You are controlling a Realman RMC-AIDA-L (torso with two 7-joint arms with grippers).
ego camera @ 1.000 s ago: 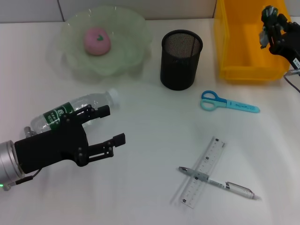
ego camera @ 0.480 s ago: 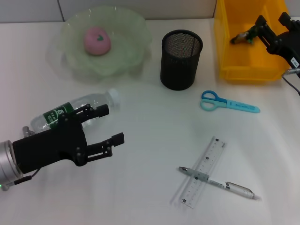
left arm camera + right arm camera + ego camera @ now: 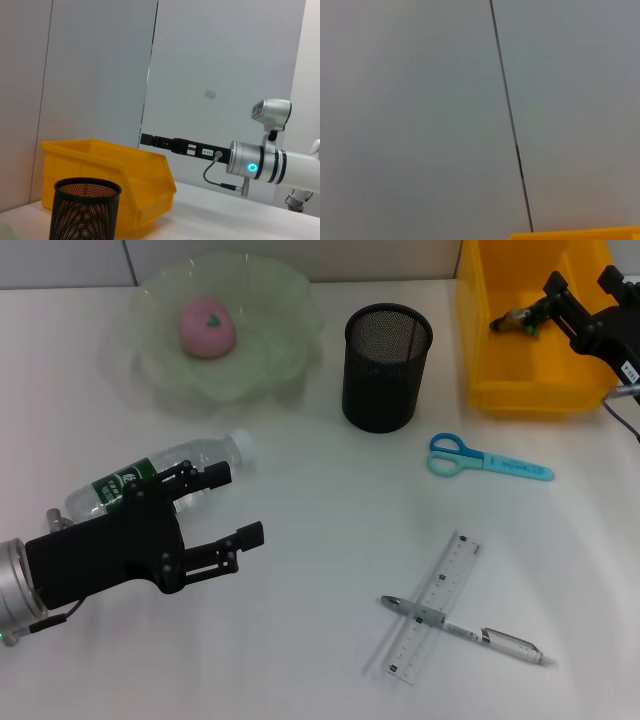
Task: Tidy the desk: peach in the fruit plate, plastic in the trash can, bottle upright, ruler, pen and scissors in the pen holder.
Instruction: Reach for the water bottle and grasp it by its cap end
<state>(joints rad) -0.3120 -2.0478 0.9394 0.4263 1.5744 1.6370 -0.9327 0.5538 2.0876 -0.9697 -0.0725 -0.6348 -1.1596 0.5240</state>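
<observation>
Crumpled plastic (image 3: 515, 320) now sits inside the yellow trash can (image 3: 480, 340); a second ago our right gripper (image 3: 582, 290) was clamped on it, now it hangs spread apart over the bin. Our left gripper (image 3: 232, 502) is wide open beside the lying bottle (image 3: 180, 465), having barely moved.

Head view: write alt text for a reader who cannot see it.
On a white desk, the open left gripper hovers beside a fallen water bottle, while the open right gripper hangs over a yellow bin holding a crumpled wrapper. A peach sits in the green plate; scissors, ruler and pen lie near the pen holder.
</observation>
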